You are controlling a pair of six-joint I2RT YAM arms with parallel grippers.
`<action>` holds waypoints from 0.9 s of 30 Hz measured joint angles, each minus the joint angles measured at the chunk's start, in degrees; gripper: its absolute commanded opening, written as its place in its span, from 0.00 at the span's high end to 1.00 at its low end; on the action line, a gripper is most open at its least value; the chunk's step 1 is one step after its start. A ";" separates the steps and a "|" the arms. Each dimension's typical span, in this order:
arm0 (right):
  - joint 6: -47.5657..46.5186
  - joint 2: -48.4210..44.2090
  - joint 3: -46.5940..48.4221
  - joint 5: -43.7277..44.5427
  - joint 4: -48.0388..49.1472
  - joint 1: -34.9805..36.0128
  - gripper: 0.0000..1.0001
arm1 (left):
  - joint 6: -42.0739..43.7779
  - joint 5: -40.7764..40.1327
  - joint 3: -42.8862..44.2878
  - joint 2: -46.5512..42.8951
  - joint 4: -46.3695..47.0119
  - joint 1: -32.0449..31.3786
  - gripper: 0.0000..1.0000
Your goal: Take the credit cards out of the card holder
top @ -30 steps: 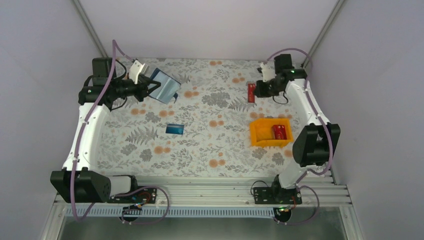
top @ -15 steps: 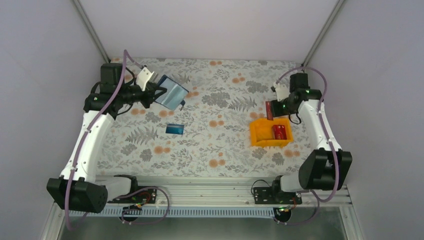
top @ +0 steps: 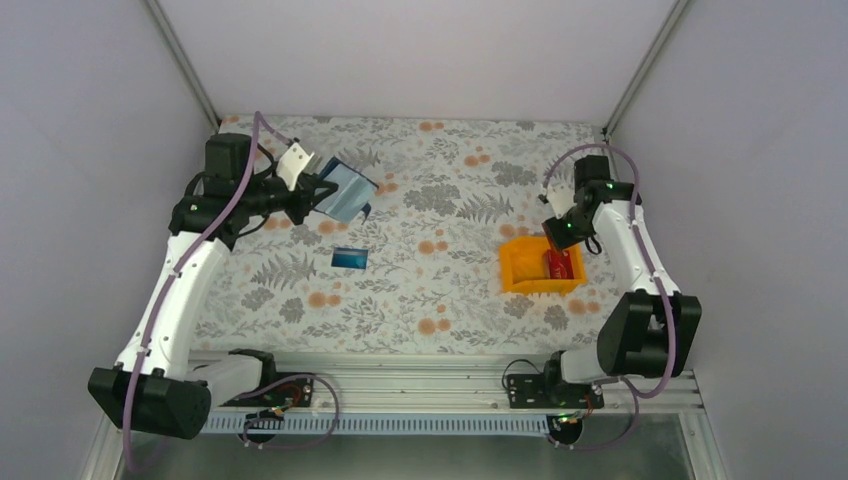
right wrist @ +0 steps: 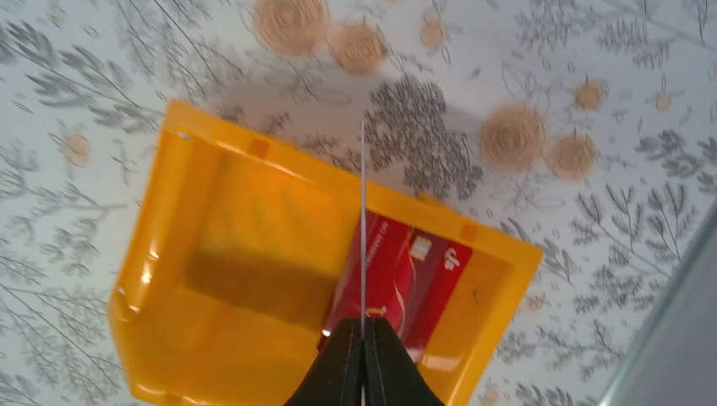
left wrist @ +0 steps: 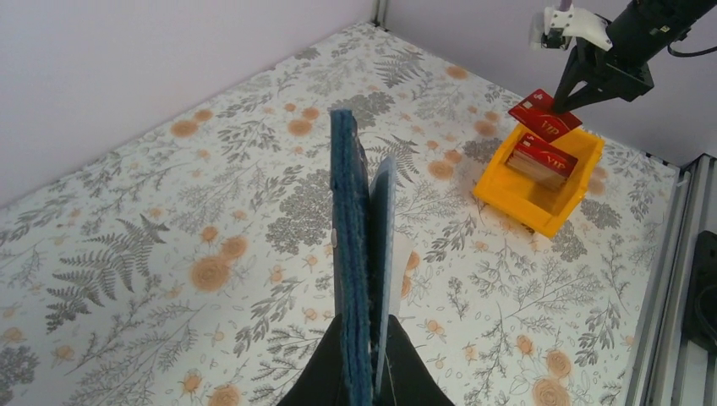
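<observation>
The right gripper [right wrist: 362, 326], pinched shut on a red credit card [left wrist: 545, 112] hanging edge-down, hovers directly above the orange bin [right wrist: 161, 279], while the left gripper [left wrist: 365, 376] clamps the card holder [left wrist: 345, 254] upright over the worktop [top: 440, 290].

I hold the navy card holder [top: 345, 192] upper left, a red card [left wrist: 545, 114] at right; a blue card [top: 350, 258] lies flat mid-left.

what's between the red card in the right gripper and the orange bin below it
Nothing visible. The right gripper holds the red card above the open top of the orange bin. Another red card already sits inside, but it does not cover the opening.
</observation>
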 measured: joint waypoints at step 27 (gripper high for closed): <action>-2.78 4.11 -4.11 3.54 -3.30 -1.60 0.96 | 1.07 -1.68 -0.02 0.63 -0.11 -1.51 0.97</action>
